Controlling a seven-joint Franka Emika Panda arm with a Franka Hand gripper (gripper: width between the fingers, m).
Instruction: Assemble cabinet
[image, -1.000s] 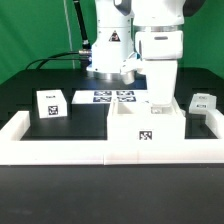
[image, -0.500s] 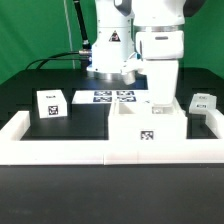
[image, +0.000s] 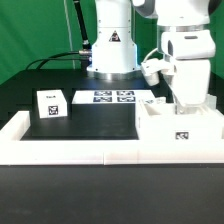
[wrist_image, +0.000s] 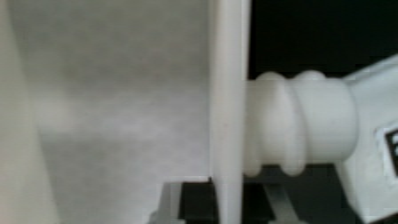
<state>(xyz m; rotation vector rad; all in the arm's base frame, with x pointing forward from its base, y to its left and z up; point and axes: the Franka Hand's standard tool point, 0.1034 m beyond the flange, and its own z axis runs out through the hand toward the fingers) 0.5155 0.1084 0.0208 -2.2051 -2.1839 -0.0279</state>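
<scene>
The cabinet's open white box (image: 181, 136), with a tag on its front, sits against the low front wall at the exterior view's right. My gripper (image: 186, 103) reaches down into it from above, with the fingertips hidden by the box rim. In the wrist view the gripper (wrist_image: 228, 206) is shut on a thin upright wall of the box (wrist_image: 226, 90), one dark finger (wrist_image: 189, 205) on each side of it. A small tagged white block (image: 50, 104) stands at the exterior view's left, well away from the gripper. A flat white piece (image: 156, 100) lies just behind the box.
The low white border wall (image: 60, 150) runs along the front and sides of the black table. The marker board (image: 113, 97) lies by the robot's base. A ribbed white part (wrist_image: 295, 120) shows beside the gripped wall in the wrist view.
The arm and the open box have moved together toward the exterior view's right along the front wall. The block at the far right is now partly hidden behind them.
</scene>
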